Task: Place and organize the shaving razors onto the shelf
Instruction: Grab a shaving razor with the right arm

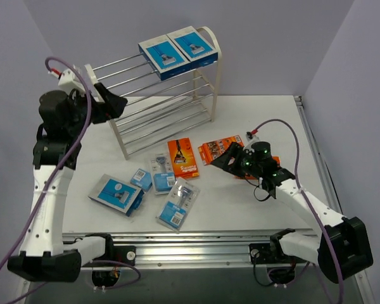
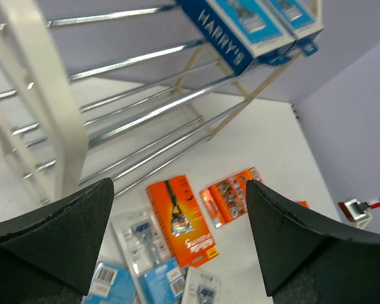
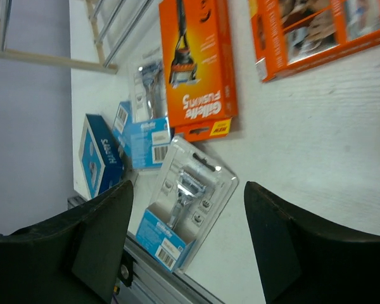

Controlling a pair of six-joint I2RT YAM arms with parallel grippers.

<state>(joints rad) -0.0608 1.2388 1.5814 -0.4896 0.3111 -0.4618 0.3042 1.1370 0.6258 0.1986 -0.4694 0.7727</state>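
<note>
Your left hand (image 2: 177, 187) hangs wide and empty just beside the shelf (image 2: 47, 101). Your right hand (image 3: 187, 190) is spread and empty above the tabletop (image 1: 253, 120). Two blue boxes (image 1: 163, 54) sit on the top tier. The other razor packs (image 1: 177, 204) lie loose below, an orange pack (image 1: 183, 158) among them. If you swing the left arm carelessly, it may knock the end panel and shake those boxes off the thin rods.
</note>
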